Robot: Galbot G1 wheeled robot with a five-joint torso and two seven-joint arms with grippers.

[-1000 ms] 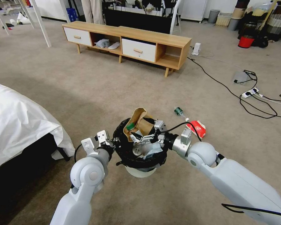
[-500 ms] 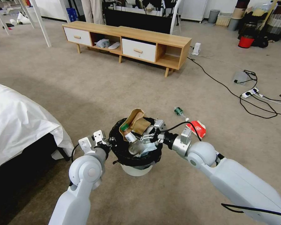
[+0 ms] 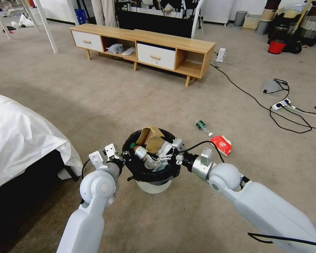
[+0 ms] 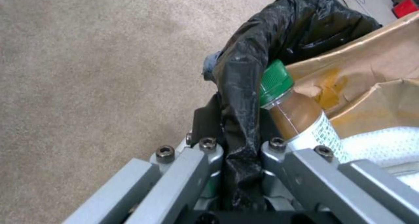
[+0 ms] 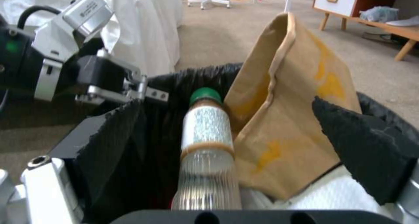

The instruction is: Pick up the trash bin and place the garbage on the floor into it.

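Observation:
The trash bin (image 3: 153, 186), white with a black bag over its rim, stands between my two arms. My left gripper (image 3: 124, 162) (image 4: 238, 147) is shut on the bag-covered rim on the bin's left side. A crumpled brown paper bag (image 3: 152, 138) (image 5: 288, 112) and a clear green-capped bottle (image 3: 140, 151) (image 5: 207, 142) sit inside. My right gripper (image 3: 158, 158) (image 5: 225, 104) hangs open over the bin's mouth; the bottle lies loose between its black pads (image 5: 364, 145). More garbage lies on the carpet to the right: a green-labelled bottle (image 3: 201, 125) and a crushed red wrapper (image 3: 222, 144).
A bed with a white sheet (image 3: 21, 137) fills the left side. A low wooden TV cabinet (image 3: 144, 47) stands ahead. Black cables and a power strip (image 3: 282, 103) run across the floor at the right. A red bucket (image 3: 276, 46) sits at the far right.
The bottle still lies loose in the bin beside the paper bag. The bin and my left gripper have shifted slightly left and away.

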